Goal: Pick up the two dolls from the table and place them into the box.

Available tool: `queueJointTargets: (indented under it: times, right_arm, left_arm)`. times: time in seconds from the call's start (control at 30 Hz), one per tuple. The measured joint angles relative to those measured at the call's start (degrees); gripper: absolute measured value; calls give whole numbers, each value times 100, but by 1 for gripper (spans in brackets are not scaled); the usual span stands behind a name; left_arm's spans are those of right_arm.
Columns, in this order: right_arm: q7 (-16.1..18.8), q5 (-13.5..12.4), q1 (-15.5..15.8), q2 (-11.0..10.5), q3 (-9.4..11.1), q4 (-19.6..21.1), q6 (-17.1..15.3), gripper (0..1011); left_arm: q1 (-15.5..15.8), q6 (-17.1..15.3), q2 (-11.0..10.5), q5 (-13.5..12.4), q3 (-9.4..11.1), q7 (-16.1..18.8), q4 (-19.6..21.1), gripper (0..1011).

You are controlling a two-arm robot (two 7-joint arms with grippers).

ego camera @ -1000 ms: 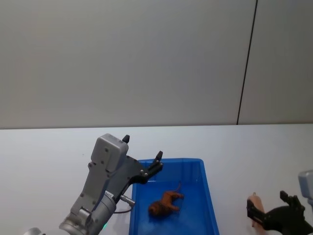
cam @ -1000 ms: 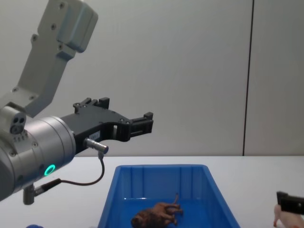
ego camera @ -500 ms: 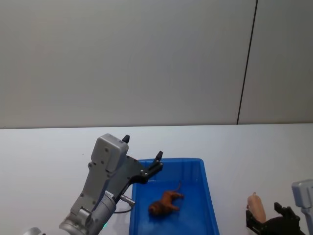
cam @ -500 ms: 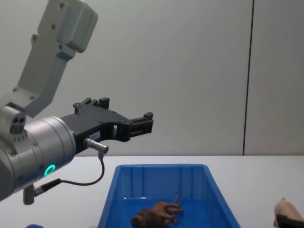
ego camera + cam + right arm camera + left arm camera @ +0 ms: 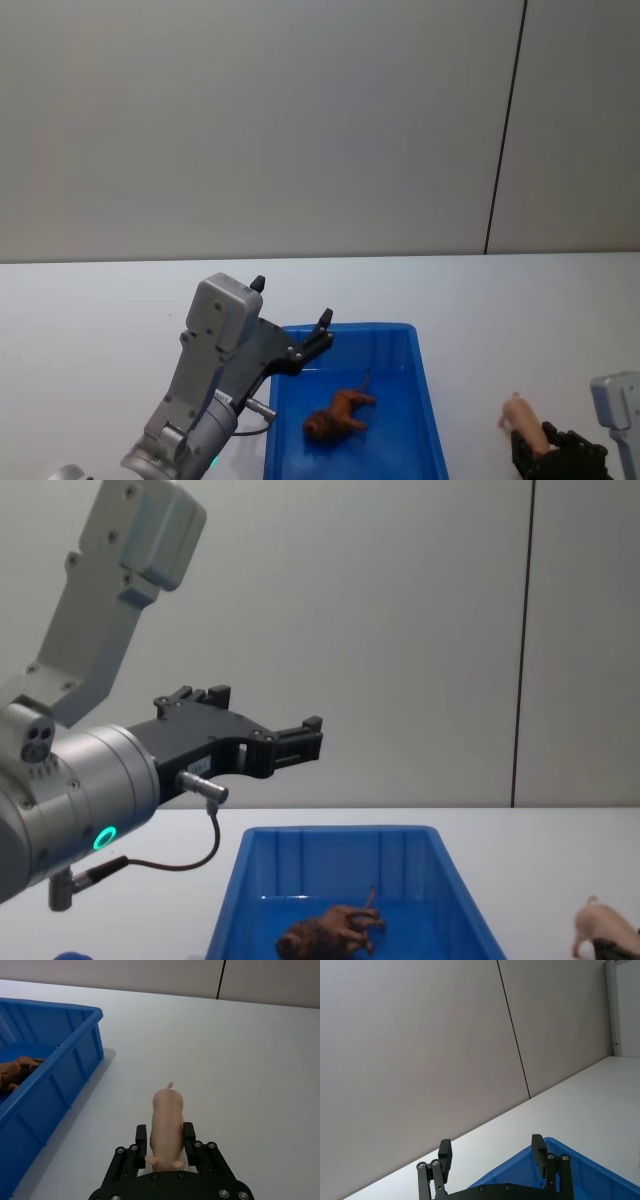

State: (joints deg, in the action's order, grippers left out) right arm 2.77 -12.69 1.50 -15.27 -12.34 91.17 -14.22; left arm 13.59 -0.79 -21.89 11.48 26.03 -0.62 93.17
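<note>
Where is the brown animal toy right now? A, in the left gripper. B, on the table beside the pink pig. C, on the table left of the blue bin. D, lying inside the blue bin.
D: the brown animal lies on the floor of the blue bin; the left gripper hangs open and empty above it, and the right gripper is at the pink pig on the table.

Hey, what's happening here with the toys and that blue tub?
A two-armed robot is putting toy dolls into the blue box. The brown doll already lies inside. The right gripper is around a pink pig doll standing on the table, right of the box. The left gripper hangs open above the box's far left corner, holding nothing.
</note>
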Motion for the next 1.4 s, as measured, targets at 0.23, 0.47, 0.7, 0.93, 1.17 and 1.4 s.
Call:
queueJointTargets:
  times: [0.23, 0.47, 0.7, 0.93, 1.17, 1.4]
  right_arm:
    - [27, 8, 8, 18, -4, 70, 108, 367]
    - [173, 16, 1, 34, -18, 259, 305, 367]
    - [527, 16, -114, 93, -61, 438, 531, 367]
    - [950, 26, -311, 220, -145, 468, 662, 367]
    - [1372, 62, -573, 409, -260, 304, 714, 367]
    - [1692, 103, -836, 599, -374, 36, 720, 430]
  left_arm:
    - [0, 0, 0, 0, 0, 0, 0, 1001]
    - [0, 0, 0, 0, 0, 0, 0, 1001]
    - [0, 0, 0, 0, 0, 0, 0, 1001]
    - [0, 0, 0, 0, 0, 0, 0, 1001]
    - [0, 0, 0, 0, 0, 0, 0, 1002]
    - [0, 0, 0, 0, 0, 0, 0, 1001]
